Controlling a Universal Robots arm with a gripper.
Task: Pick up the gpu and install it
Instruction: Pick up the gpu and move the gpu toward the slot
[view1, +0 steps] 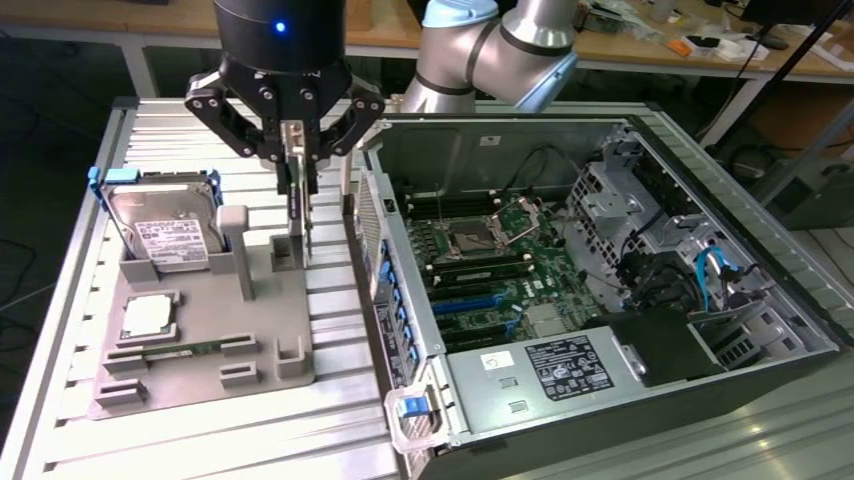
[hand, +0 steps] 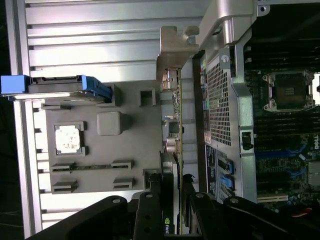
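Observation:
The gpu (view1: 299, 235) hangs on edge as a thin vertical card over the grey fixture tray (view1: 267, 365), just to the exterior view's left of the open computer case (view1: 400, 300). My gripper (view1: 296, 188) is shut on its upper edge. The card's lower end is level with a grey slotted post (view1: 283, 252); I cannot tell whether they touch. In the wrist view the gpu (hand: 176, 125) runs edge-on away from my gripper (hand: 170, 181), with its silver end bracket (hand: 172, 50) at the far end and the black fingers (hand: 150, 205) on either side.
On the tray lie a hard drive in a blue caddy (view1: 160, 232), a processor (view1: 147, 315) and a memory stick (view1: 180, 350). Inside the case, the motherboard (view1: 494, 260) shows blue expansion slots (view1: 467, 300), a silver-grey power supply (view1: 567, 365) and drive cages (view1: 641, 200).

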